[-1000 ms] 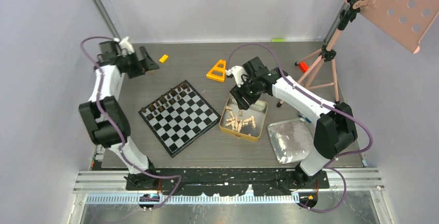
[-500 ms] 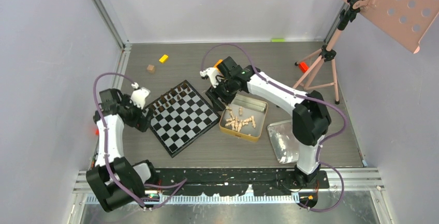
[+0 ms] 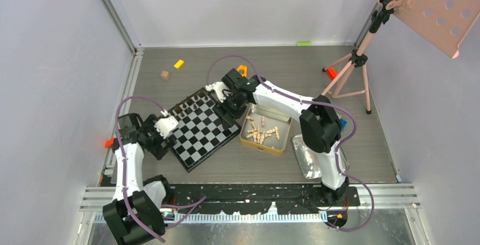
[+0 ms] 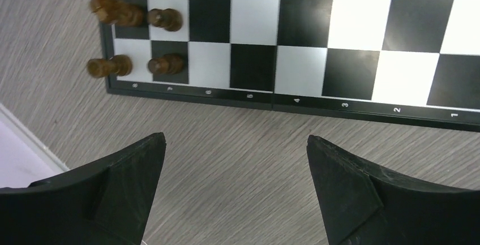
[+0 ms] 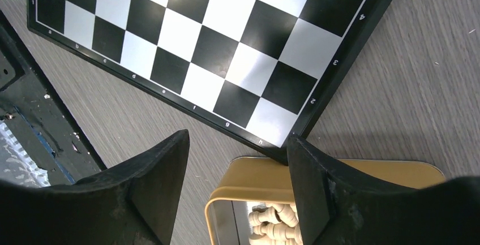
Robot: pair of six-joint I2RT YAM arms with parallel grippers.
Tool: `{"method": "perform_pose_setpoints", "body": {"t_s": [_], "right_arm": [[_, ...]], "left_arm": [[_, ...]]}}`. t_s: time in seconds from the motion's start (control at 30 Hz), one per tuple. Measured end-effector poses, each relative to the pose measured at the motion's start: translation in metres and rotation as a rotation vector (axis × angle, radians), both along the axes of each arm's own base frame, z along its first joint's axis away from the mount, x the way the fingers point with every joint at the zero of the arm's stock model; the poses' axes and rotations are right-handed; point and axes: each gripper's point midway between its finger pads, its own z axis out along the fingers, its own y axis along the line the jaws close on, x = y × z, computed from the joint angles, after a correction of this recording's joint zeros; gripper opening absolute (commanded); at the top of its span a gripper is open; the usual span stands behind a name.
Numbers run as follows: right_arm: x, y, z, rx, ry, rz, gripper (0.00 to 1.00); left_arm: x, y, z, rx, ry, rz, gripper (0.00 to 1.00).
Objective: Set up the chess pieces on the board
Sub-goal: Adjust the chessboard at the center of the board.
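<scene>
The board [image 3: 201, 134] lies left of the table's centre. Dark brown chess pieces [image 3: 187, 107] stand in rows along its far-left edge, and a few of these chess pieces [image 4: 165, 18] show in the left wrist view. Pale chess pieces [image 3: 261, 132] lie heaped in the gold tin [image 3: 283, 146]. My left gripper [image 3: 165, 140] hovers just off the board's near-left edge, its jaws [image 4: 235, 140] wide open over bare table. My right gripper [image 3: 231, 112] hangs above the board's right corner next to the tin, open [image 5: 236, 138] and holding nothing. Under it are the board [image 5: 198, 41], the tin's rim [image 5: 266, 177] and pale pieces [image 5: 277, 225].
A shiny silver tray [image 3: 314, 154] lies right of the tin. At the back are a small brown cube [image 3: 165, 75], a yellow block [image 3: 179, 63] and an orange piece [image 3: 242, 69]. A pink tripod [image 3: 351, 69] stands at the back right. A red object [image 3: 107, 142] sits at the left table edge.
My left arm swung from the far-left corner down to the board's near-left edge. My right gripper moved left from above the tin to the board's right corner, its jaws widening.
</scene>
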Motion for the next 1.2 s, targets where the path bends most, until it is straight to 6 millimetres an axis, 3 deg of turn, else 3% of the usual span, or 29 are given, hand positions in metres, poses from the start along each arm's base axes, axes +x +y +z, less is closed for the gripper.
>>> {"method": "perform_pose_setpoints", "body": {"t_s": [0.5, 0.67, 0.87, 1.2], "right_arm": [[0.008, 0.003, -0.010, -0.032, 0.032, -0.009, 0.70], [0.014, 0.004, -0.023, -0.046, 0.052, -0.016, 0.70], [0.018, -0.002, -0.040, -0.071, 0.092, -0.042, 0.70], [0.031, -0.013, -0.052, -0.086, 0.120, -0.096, 0.70]], "left_arm": [[-0.004, -0.022, -0.022, 0.146, -0.114, -0.408, 1.00], [-0.011, -0.030, -0.034, 0.164, -0.126, -0.504, 1.00], [-0.007, -0.037, -0.032, 0.173, -0.172, -0.570, 1.00], [0.000, -0.054, -0.031, 0.185, -0.204, -0.666, 1.00]]}}
